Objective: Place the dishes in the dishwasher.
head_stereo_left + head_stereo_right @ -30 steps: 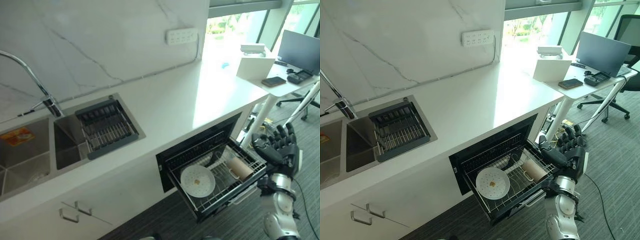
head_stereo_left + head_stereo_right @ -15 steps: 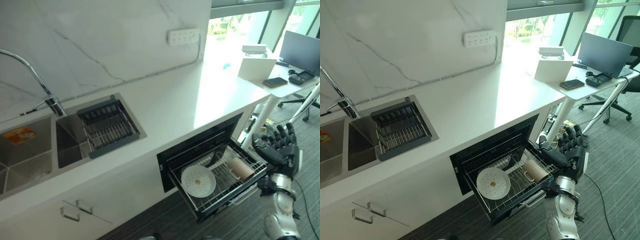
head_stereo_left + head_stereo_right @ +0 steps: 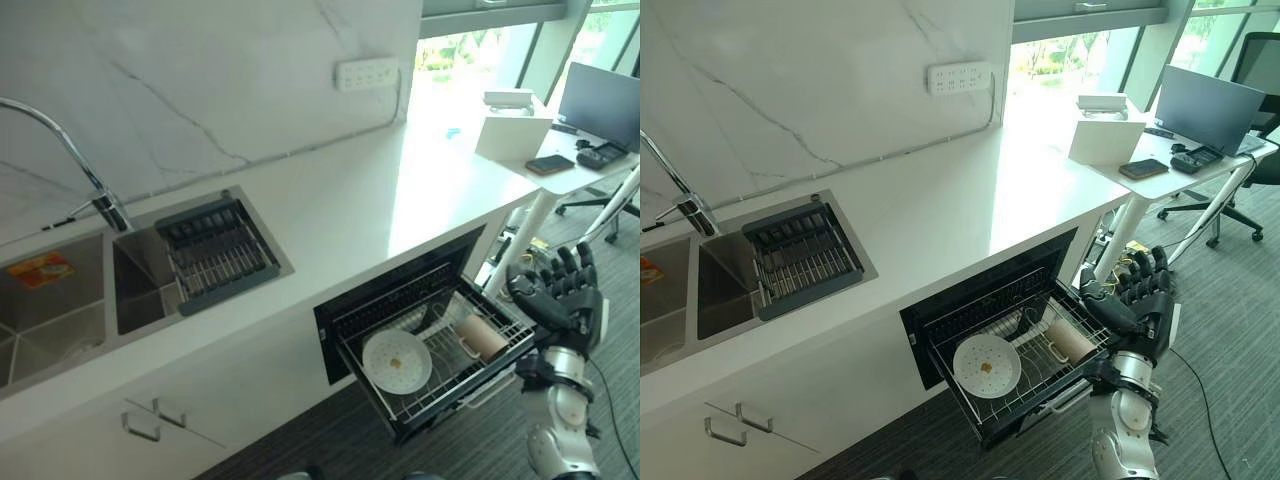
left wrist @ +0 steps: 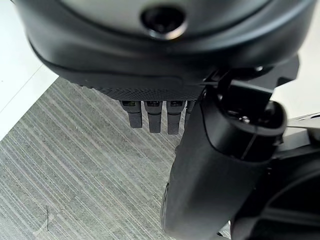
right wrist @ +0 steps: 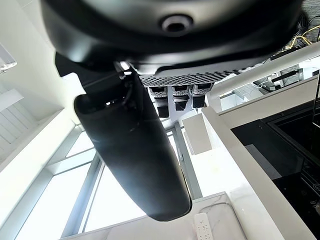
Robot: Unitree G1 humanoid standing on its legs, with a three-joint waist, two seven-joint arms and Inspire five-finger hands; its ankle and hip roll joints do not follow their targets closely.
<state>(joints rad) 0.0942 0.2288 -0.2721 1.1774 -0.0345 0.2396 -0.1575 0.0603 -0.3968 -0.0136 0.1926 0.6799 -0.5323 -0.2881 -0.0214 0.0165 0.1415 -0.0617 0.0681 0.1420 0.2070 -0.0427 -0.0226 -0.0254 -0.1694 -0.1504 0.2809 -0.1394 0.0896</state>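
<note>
The dishwasher's wire rack point(image 3: 452, 392) stands pulled out below the white counter point(image 3: 350, 200). A white plate point(image 3: 396, 361) with a small brown speck lies flat in the rack's left half. A beige cup point(image 3: 482, 337) lies on its side in the right half. My right hand point(image 3: 562, 296) is raised just beyond the rack's right corner, open, fingers pointing up, holding nothing and apart from the cup. In the right wrist view its fingers point(image 5: 176, 98) are straight. My left hand point(image 4: 220, 150) hangs over grey carpet with straight fingers point(image 4: 152, 116), empty.
A double sink point(image 3: 60, 320) with a faucet point(image 3: 60, 150) and a dark drainer basket point(image 3: 218, 252) is set into the counter's left part. On the far right are a desk with a monitor point(image 3: 602, 100), a white box point(image 3: 512, 135) and a phone point(image 3: 548, 163). Carpet lies beneath the rack.
My right hand has stayed in place by the rack's corner. The plate and the cup lie where they were.
</note>
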